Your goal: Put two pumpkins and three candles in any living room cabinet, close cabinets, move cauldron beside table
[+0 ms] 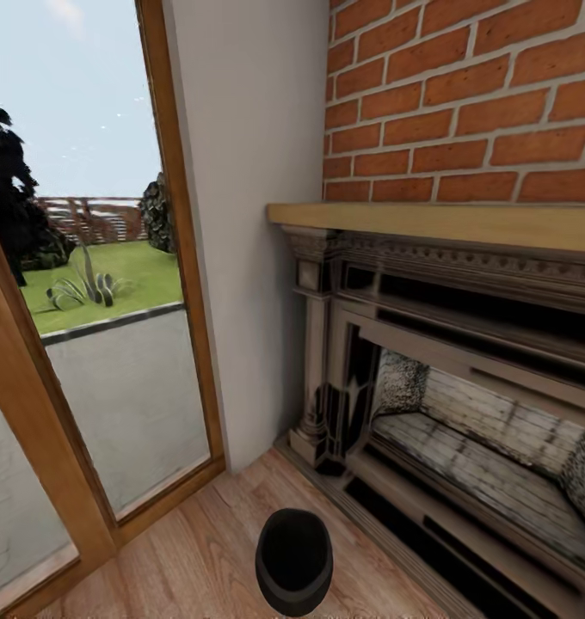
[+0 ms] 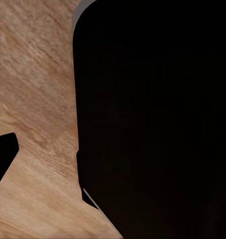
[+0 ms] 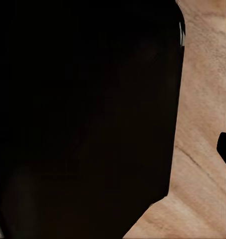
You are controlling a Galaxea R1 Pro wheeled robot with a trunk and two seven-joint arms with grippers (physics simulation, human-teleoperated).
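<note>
Standing on the plank floor (image 1: 189, 559) before the fireplace (image 1: 464, 387), the cauldron (image 1: 294, 560) is waiting near the glass door (image 1: 95, 284). Judging by this, the robot is beginning the cauldron step; reaching down comes next. Whether either gripper is open cannot be told.

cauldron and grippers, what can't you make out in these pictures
- Cauldron: head view; its base is just above the bottom edge and its inside is plain black, so any contents cannot be told.
- Fireplace: head view; its right part is cut off by the picture's edge.
- Both wrist views: a large black shape covers most of the wood floor; whether either gripper is open or shut cannot be told.
</note>
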